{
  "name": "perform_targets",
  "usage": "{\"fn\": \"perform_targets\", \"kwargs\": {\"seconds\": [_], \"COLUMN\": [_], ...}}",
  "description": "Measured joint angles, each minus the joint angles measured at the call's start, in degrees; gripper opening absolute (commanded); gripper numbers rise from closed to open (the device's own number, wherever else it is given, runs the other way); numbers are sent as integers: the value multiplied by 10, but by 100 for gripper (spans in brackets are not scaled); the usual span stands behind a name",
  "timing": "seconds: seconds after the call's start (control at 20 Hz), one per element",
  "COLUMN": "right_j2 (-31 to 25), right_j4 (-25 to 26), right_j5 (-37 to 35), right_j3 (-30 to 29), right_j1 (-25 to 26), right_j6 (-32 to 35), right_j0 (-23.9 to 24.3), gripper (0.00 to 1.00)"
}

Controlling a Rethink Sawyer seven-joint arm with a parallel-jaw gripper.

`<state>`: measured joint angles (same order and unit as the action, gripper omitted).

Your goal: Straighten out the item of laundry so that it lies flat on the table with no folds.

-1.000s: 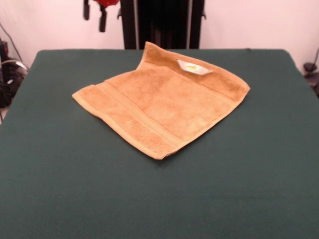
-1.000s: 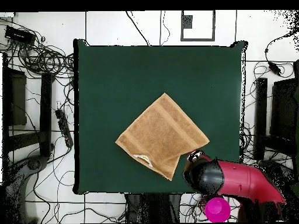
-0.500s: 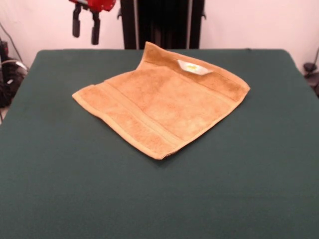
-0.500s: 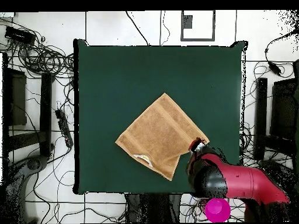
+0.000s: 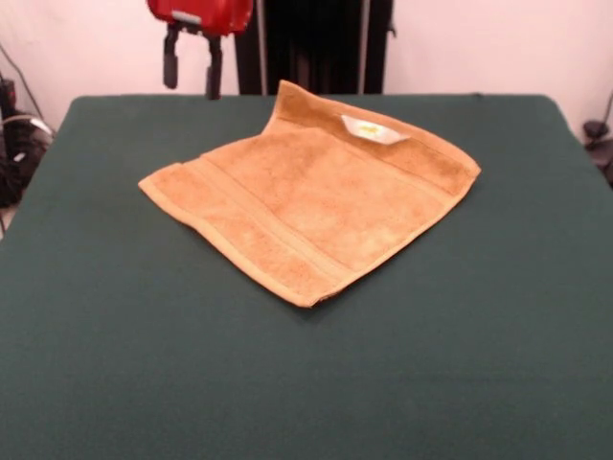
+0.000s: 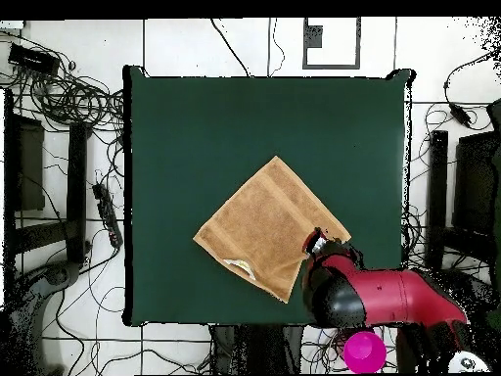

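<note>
The dark green worktop [image 5: 115, 364] is bare apart from one golden-tan towel [image 5: 316, 196], which lies near the middle, turned cornerwise like a diamond. In the overhead view the same towel [image 6: 269, 227] sits slightly toward the robot's side of the worktop [image 6: 196, 127]. Most of the cloth lies flat. One edge is doubled over on itself, showing a darker band and a small white and yellow tag [image 5: 372, 129]; one end of this flap stands up in a peak. The task is therefore judged incomplete.

The red arm [image 6: 391, 302] reaches in over one corner of the towel. Its pincer [image 5: 191, 69] hangs above the worktop, released, with its two dark fingers [image 5: 170, 67] apart and nothing between them. It touches no cloth.

Risks, as a judgement: a grasp on both layers at the doubled edge would drag the whole towel instead of opening the fold. A pull made too low or too fast could bunch the terry cloth and add creases. A descent beside the towel's corner would close on bare felt.
</note>
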<state>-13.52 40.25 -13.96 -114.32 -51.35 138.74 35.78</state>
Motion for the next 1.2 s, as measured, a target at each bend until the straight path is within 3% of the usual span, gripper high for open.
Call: {"fn": "perform_targets", "kwargs": {"seconds": [0.55, 1.0, 1.05, 1.2], "right_j2": [0, 2, 2, 12], "right_j4": [39, 39, 39, 45], "right_j5": [0, 0, 1, 7], "right_j3": [68, 111, 115, 127], "right_j1": [110, 157, 160, 165], "right_j6": [0, 0, 0, 0], "right_j0": [-59, -88, -91, -108], "gripper": [100, 100, 0, 0]}}
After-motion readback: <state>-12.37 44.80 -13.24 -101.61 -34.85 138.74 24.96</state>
